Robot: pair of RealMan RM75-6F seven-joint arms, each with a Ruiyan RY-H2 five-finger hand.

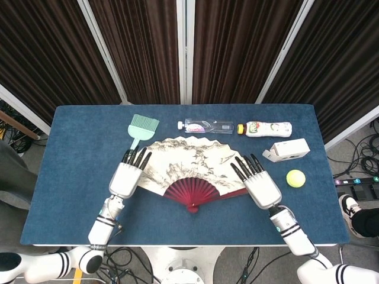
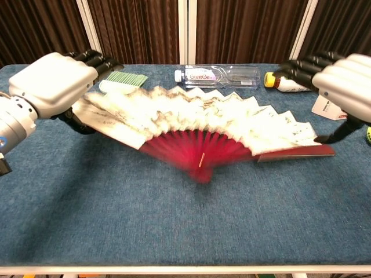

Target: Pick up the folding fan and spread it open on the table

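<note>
The folding fan (image 1: 186,163) is spread wide, with white painted paper and red ribs meeting at a pivot near the table's front. It looks tilted face-up just over the blue table (image 1: 71,154); the chest view shows the fan (image 2: 191,124) blurred. My left hand (image 1: 127,177) holds its left end, fingers stretched flat on top and thumb underneath. In the chest view the left hand (image 2: 49,81) sits over that end. My right hand (image 1: 262,186) holds the right end the same way. There the right hand (image 2: 348,81) has its thumb against the red guard stick.
Along the far side lie a green brush (image 1: 142,125), a clear water bottle (image 1: 204,125) and a white bottle with a yellow cap (image 1: 266,128). A white box (image 1: 290,149) and a yellow-green ball (image 1: 295,178) sit at the right, close to my right hand.
</note>
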